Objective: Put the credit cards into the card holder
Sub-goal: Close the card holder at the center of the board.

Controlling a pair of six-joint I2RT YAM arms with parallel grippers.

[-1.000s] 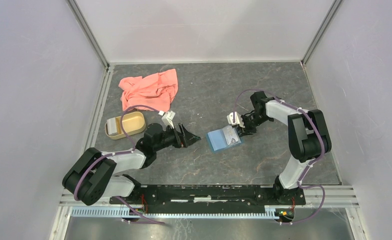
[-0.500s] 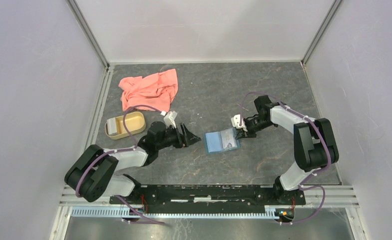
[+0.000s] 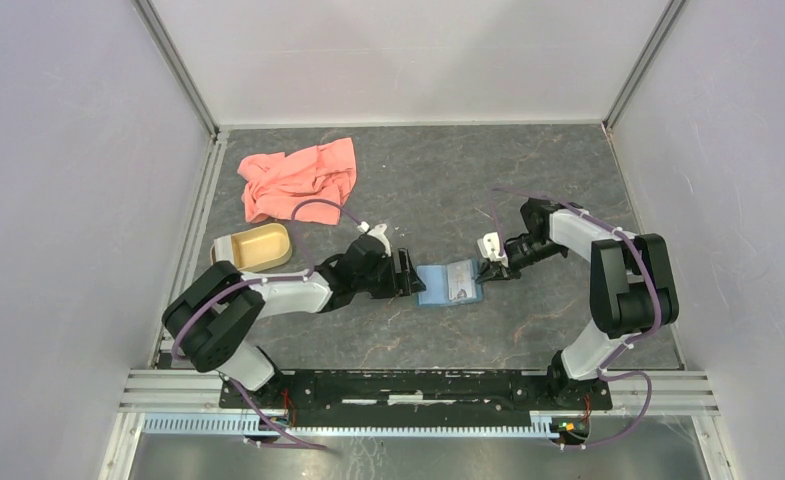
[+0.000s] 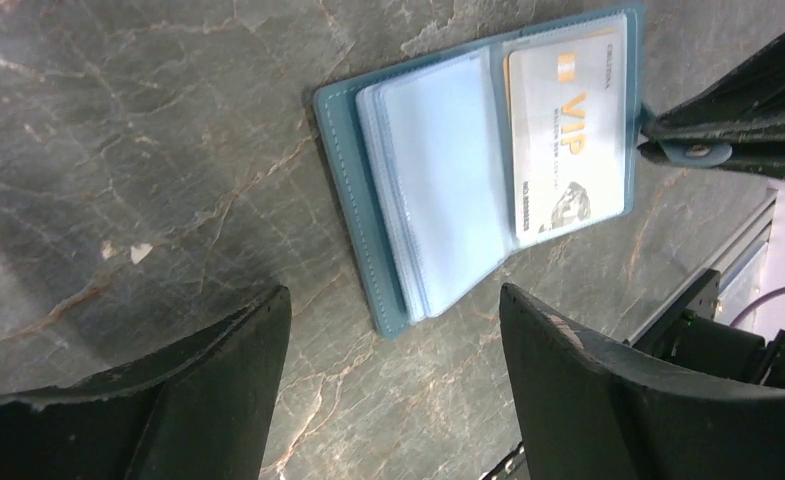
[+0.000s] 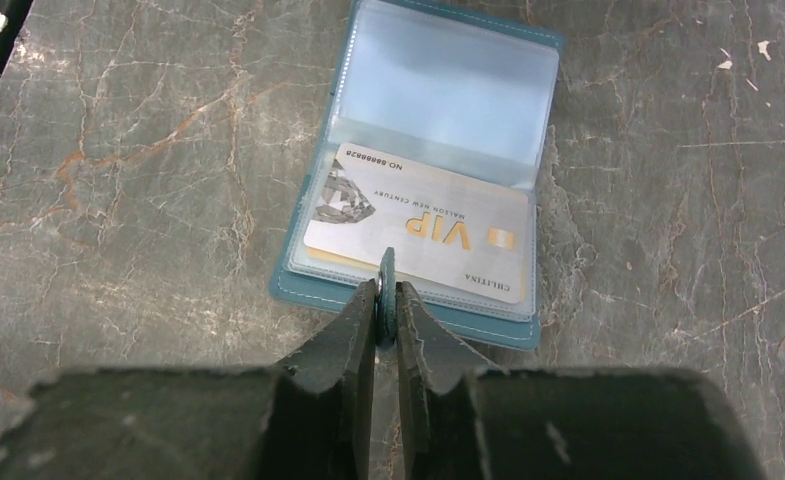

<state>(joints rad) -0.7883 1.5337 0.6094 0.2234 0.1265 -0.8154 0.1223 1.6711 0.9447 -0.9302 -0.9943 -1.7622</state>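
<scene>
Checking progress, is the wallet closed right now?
No, the wallet lies open, with a VIP card showing on one page.

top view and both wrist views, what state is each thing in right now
card holder, open, lying flat, clear sleeves up
pale card, face up on the holder's page nearest the right gripper
right gripper, shut on the card holder's snap tab
left gripper, open, empty, facing the holder's opposite edge
dish, upright
cloth, crumpled
</scene>
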